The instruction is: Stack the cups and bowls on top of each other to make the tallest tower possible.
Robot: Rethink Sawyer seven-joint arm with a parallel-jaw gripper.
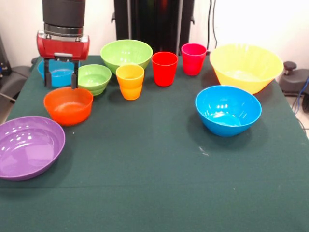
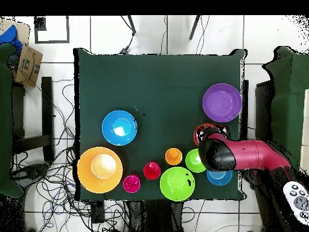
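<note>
My gripper [image 1: 61, 81] hangs open and empty just above the far rim of the small orange bowl [image 1: 68, 104], in front of the small blue bowl [image 1: 58, 75]. From overhead the arm [image 2: 216, 154] covers part of the orange bowl [image 2: 201, 128]. To the right stand the small green bowl [image 1: 94, 78], the yellow-orange cup [image 1: 130, 81], the red cup [image 1: 164, 68] and the pink cup [image 1: 193, 58]. The large green bowl [image 1: 126, 52] sits behind them. No tower shows; each piece stands alone.
A large yellow bowl [image 1: 246, 66] and a medium blue bowl [image 1: 228, 110] stand at the right. The wide purple bowl [image 1: 28, 146] sits at the near left edge of the green-covered table [image 1: 154, 188]. Chairs and cables surround the table in the overhead view.
</note>
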